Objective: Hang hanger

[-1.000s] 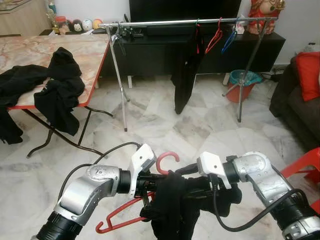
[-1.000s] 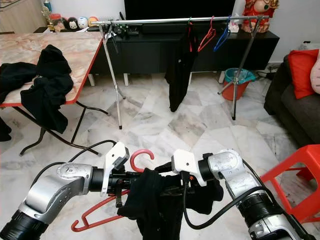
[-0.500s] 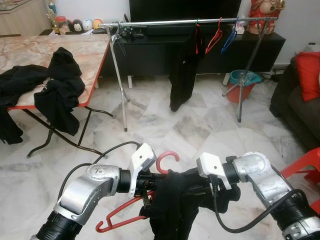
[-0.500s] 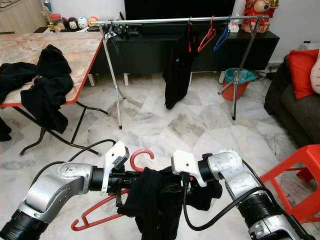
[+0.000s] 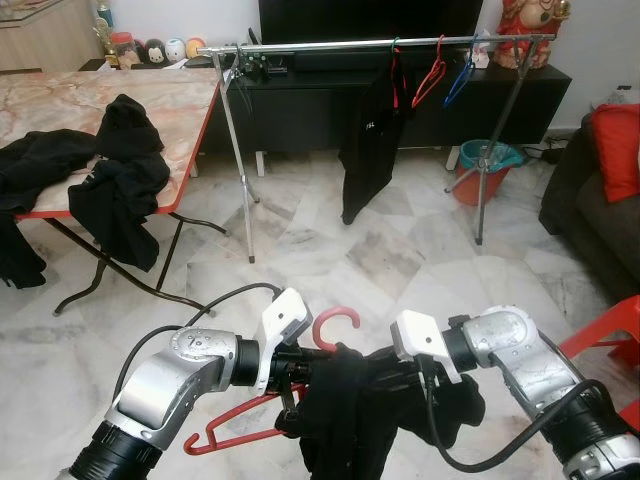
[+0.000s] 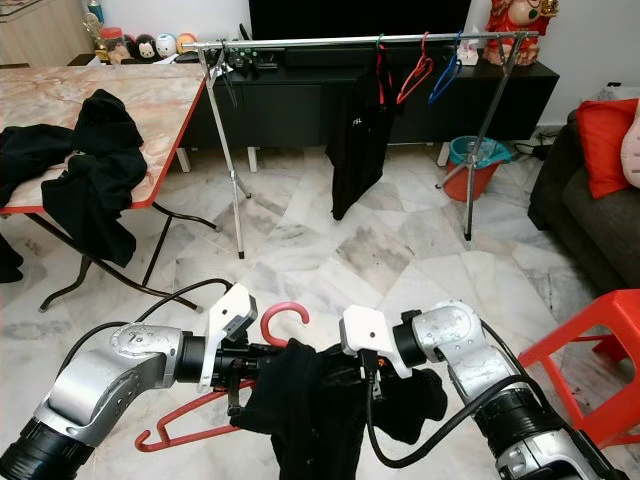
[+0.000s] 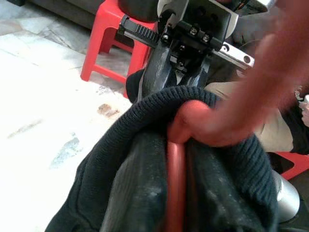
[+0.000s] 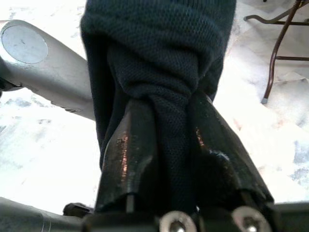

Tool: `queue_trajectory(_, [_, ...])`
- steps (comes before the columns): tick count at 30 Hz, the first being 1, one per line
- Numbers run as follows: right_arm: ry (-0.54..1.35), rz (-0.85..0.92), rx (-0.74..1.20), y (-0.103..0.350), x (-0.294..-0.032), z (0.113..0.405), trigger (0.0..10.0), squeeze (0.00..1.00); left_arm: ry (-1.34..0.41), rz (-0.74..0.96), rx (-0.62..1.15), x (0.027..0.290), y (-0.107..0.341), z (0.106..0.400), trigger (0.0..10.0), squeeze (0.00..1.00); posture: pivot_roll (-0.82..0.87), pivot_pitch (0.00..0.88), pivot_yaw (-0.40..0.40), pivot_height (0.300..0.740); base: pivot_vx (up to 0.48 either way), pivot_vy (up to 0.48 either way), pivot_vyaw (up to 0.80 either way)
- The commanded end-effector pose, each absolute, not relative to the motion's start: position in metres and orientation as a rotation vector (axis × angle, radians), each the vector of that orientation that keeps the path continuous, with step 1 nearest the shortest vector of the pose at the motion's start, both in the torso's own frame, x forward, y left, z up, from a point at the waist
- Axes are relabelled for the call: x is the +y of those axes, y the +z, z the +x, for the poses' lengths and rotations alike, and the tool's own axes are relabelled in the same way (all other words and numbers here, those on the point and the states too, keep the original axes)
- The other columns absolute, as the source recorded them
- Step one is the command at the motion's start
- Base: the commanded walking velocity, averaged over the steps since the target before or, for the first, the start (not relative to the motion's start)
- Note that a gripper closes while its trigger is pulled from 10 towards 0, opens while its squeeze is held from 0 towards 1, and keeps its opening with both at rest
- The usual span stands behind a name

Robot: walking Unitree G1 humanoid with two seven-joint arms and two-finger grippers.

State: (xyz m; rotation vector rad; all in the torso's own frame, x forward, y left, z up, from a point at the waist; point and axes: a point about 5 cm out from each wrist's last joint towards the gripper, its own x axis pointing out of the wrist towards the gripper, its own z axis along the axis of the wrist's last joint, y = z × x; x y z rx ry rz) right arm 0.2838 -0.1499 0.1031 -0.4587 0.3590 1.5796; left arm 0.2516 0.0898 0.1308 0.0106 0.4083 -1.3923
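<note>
A red hanger [image 5: 336,321] is held low in front of me, hook upward, with a black garment [image 5: 338,425] draped over its neck. My left gripper [image 5: 297,366] is shut on the hanger's neck, its fingers buried in cloth. My right gripper [image 5: 383,368] faces it from the right, shut on a fold of the same garment [image 8: 164,72]; both black fingers [image 8: 128,159] pinch the knit. In the left wrist view the hanger [image 7: 176,174] runs under the fabric. Ahead stands the metal clothes rail [image 5: 320,45], bearing a hung black garment [image 5: 368,150].
A red hanger [image 5: 428,75] and a blue hanger [image 5: 458,80] hang on the rail's right part. A marble table [image 5: 160,100] with black clothes stands left. Right are a red stool [image 5: 610,335], a sofa [image 5: 590,190] and a red bucket with a teal liner [image 5: 487,165].
The red hanger's lower arm has shifted a little left. My right gripper edged very slightly left with the cloth. The black garment on the rail has swung.
</note>
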Motion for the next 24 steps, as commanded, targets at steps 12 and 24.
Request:
queue_trajectory(12, [1.553,-0.463,0.350,0.103,-0.148,0.286,0.0,0.00,-1.443,0.018,0.332,0.088,0.147,0.256,10.0,1.00,0.12,0.000,0.004,0.732,0.000,0.000,0.00])
queue_trajectory(24, [1.455,-0.513,0.376,0.101,-0.160,0.294,0.0,0.00,-1.451,0.041,0.348,0.098,0.151,0.255,10.0,1.00,0.12,0.000,0.004,0.732,0.000,0.000,0.00])
